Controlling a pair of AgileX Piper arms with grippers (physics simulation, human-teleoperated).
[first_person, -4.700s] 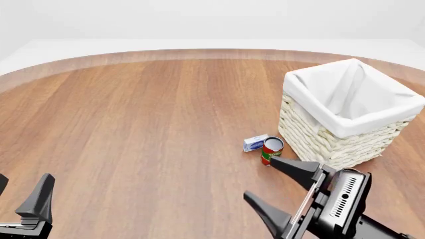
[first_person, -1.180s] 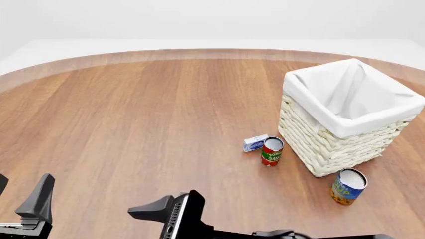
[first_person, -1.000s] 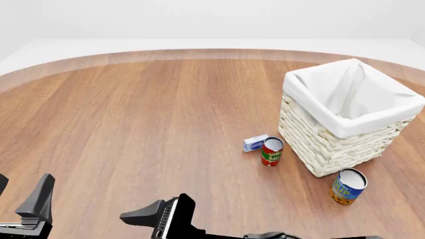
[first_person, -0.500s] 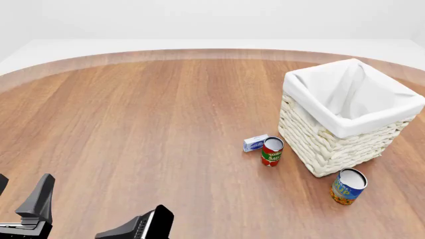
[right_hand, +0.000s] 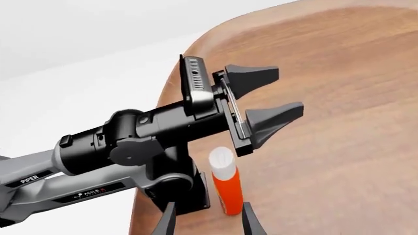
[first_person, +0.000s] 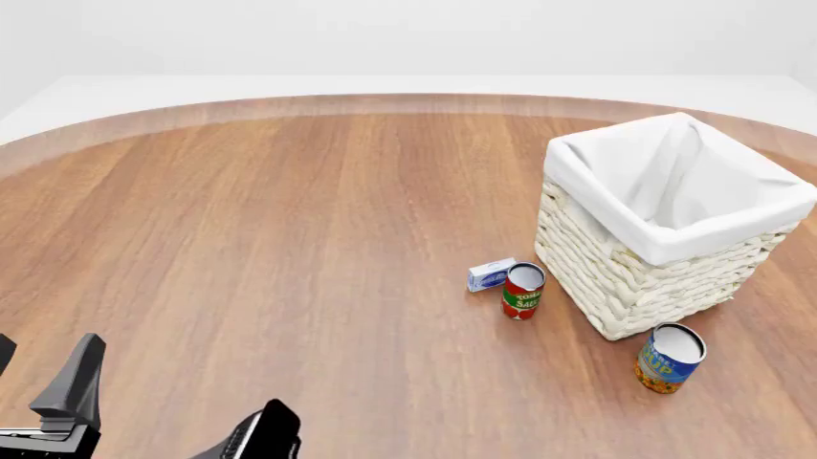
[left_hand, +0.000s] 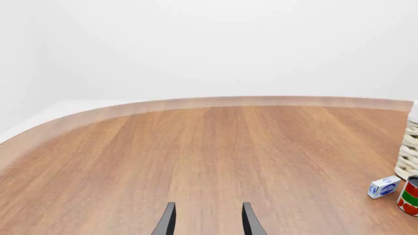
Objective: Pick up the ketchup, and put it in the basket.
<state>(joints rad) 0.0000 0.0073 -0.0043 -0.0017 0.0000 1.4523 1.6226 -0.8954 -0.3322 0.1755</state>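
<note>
Ketchup (right_hand: 225, 182) visible only from right wrist; label unseen.

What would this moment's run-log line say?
phase: approach | right hand: open, nearing ketchup | left hand: open, idle | basket: no ketchup

Three viewpoints: one fixed overview, two wrist cameras

The table (first_person: 294, 210) is seen from above and behind in the front view; the basket (first_person: 664, 229) and tomato can (first_person: 522, 291) are shared with the left wrist view, set low and facing forward. The right wrist view is aimed close at the left gripper (right_hand: 273, 97) and the ketchup (right_hand: 226, 182)
</note>
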